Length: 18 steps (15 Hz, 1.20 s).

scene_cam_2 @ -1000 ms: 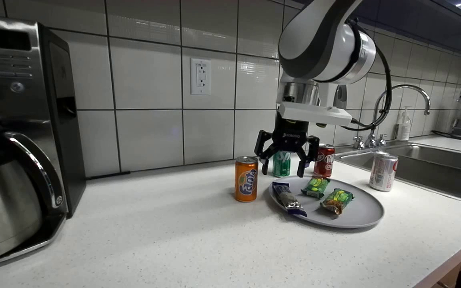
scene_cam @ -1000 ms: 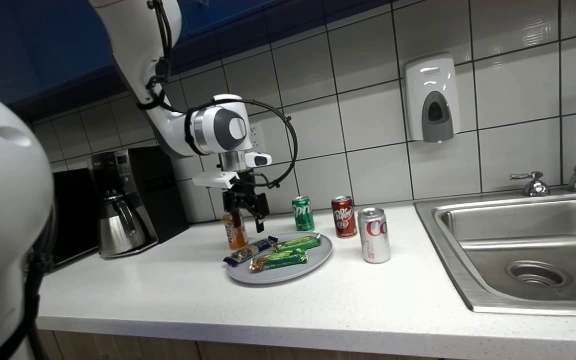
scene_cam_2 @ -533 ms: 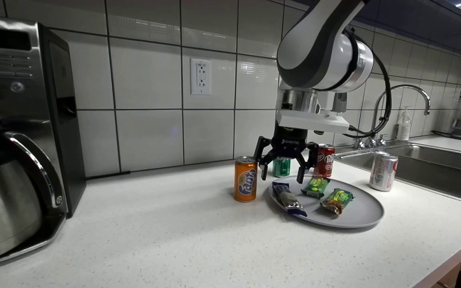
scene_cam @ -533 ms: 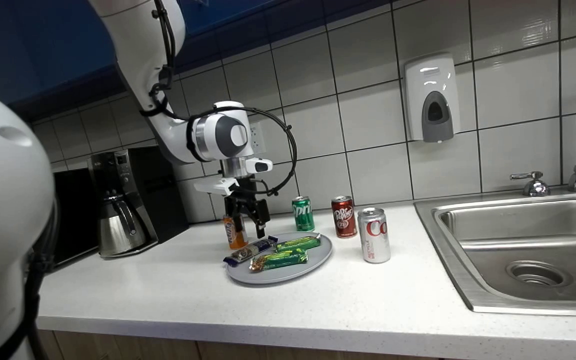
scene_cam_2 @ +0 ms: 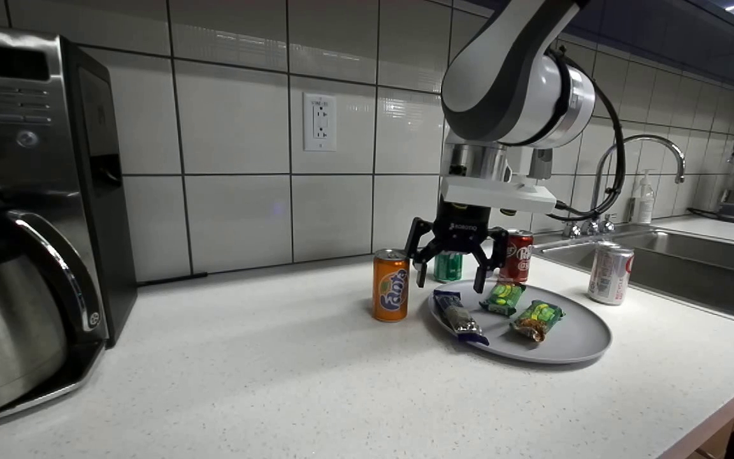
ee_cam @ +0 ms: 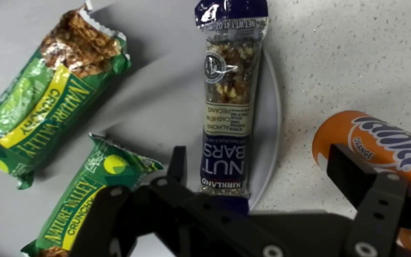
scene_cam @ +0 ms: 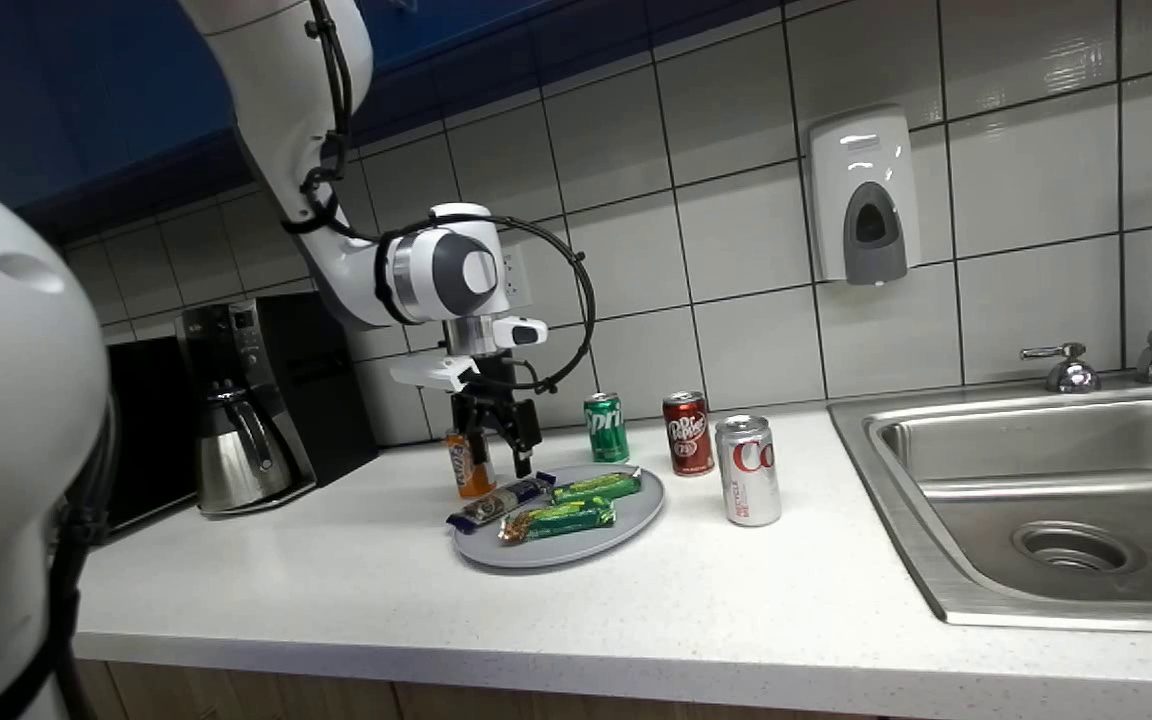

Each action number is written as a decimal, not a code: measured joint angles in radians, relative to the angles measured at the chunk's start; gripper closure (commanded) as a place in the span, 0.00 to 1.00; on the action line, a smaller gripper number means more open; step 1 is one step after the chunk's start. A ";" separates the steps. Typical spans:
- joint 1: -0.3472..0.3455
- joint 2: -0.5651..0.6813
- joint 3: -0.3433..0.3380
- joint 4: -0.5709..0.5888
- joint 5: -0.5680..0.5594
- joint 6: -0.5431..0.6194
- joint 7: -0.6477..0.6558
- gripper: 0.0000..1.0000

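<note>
The tiled wall [scene_cam: 741,210] rises behind a white counter [scene_cam: 336,590]. Let into the counter is a steel sink [scene_cam: 898,500], its drain [scene_cam: 1078,548] showing at the bottom. Well apart from it stands a coffee maker [scene_cam: 316,370] with a carafe [scene_cam: 241,460] seated in it; the steel hides whatever is inside. Between the two sits a grey plate [scene_cam_2: 574,341]. Above the plate's edge hangs the gripper [scene_cam_2: 450,282], its jaws wide apart. The silver can [scene_cam: 748,475] and the red can [scene_cam: 688,435] stand between plate and sink, the green can [scene_cam: 606,430] behind the plate near the wall. The orange can [scene_cam_2: 390,293] is upright just beside the plate, close to one finger [ee_cam: 351,171]; whether they touch, I can't tell from here. Smallest, on the plate: the nut bar [ee_cam: 227,117], under the gripper and along the rim, one end poking past it; farther in, one green bar [ee_cam: 54,91] and a second green bar [ee_cam: 75,203], apart from the nut bar and from each other.
</note>
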 measured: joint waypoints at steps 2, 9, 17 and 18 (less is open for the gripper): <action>0.000 0.000 -0.002 -0.001 0.005 0.002 0.001 0.00; 0.000 0.000 -0.008 -0.011 0.028 0.021 0.001 0.00; -0.001 0.000 -0.019 -0.070 0.030 0.044 0.001 0.00; -0.001 0.000 -0.019 -0.073 0.030 0.045 0.001 0.00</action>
